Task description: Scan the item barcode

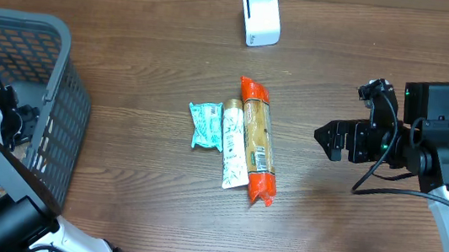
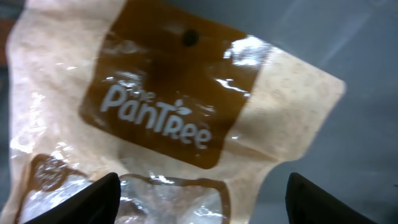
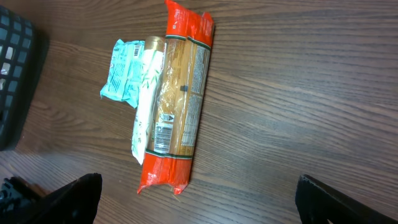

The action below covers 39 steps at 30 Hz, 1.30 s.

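Two dark fingertips of the left gripper stand wide apart at the bottom of the left wrist view. A tan pouch with a brown "PanTree" label lies close under the camera. Its lower part sits between the fingers, and the right-hand finger is clear of its edge. The blurred grey behind the pouch cannot be made out.

Overhead, the left arm reaches down into the grey basket, which stands on the left side of the wooden table.

Right gripper hovers wide open and empty, well apart from three packets side by side mid-table: orange-ended packet, white packet, teal packet. A barcode faces up on the orange-ended one. Farthest back stands the white scanner.
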### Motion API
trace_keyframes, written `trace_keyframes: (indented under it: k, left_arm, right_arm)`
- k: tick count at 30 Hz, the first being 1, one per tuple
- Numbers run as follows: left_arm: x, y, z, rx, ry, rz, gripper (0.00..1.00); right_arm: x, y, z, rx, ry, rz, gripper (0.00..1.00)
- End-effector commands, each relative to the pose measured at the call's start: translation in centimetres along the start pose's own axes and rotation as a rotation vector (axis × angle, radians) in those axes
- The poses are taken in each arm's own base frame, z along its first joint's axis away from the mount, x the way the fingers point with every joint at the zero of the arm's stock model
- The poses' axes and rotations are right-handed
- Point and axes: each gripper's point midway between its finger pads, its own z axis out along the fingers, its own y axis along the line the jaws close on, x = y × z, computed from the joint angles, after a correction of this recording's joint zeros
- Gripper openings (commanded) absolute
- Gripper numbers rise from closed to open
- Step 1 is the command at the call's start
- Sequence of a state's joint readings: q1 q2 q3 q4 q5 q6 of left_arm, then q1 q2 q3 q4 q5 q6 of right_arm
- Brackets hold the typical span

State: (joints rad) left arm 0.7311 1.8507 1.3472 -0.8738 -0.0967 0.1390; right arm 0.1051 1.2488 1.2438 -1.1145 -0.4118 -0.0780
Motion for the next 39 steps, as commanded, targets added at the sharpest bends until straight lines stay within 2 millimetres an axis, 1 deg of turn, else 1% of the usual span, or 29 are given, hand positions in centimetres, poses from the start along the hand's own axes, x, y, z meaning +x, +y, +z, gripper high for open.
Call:
trace_keyframes:
  k: [1, 10, 14, 21, 28, 31, 35, 39]
  left_arm:
    - [-0.4, -1.1, 0.1, 0.028, 0.002, 0.06, 0.76]
    - [0.4, -0.7, -0.3, -0.159, 0.045, 0.066, 0.76]
    - [1.2, 0.6, -0.9, -0.292, 0.081, 0.035, 0.79]
    - [2.5, 0.6, -0.4, -0.295, 0.129, 0.046, 0.79]
    - [4.3, 0.5, 1.0, -0.302, 0.168, 0.058, 0.79]
    - [4.7, 0.4, 1.6, -0.301, 0.171, 0.058, 0.79]
    - [5.0, 0.4, 1.8, -0.302, 0.18, 0.062, 0.79]
    - [5.6, 1.6, 1.5, -0.372, 0.199, 0.071, 0.73]
  right_arm:
    - [-1.0, 0.4, -0.6, -0.007, -0.032, -0.013, 1.0]
    - [-1.1, 0.4, -0.6, -0.007, -0.036, -0.015, 1.0]
    - [-1.1, 0.4, -0.6, -0.007, -0.036, -0.015, 1.0]
    - [-1.2, 0.4, -0.6, -0.008, -0.042, -0.017, 1.0]
    - [-1.4, 0.4, -0.6, -0.008, -0.048, -0.02, 1.0]
    - [-1.4, 0.4, -0.6, -0.008, -0.048, -0.02, 1.0]
    - [-1.4, 0.4, -0.6, -0.008, -0.049, -0.021, 1.0]
    - [-1.4, 0.4, -0.6, -0.008, -0.049, -0.02, 1.0]
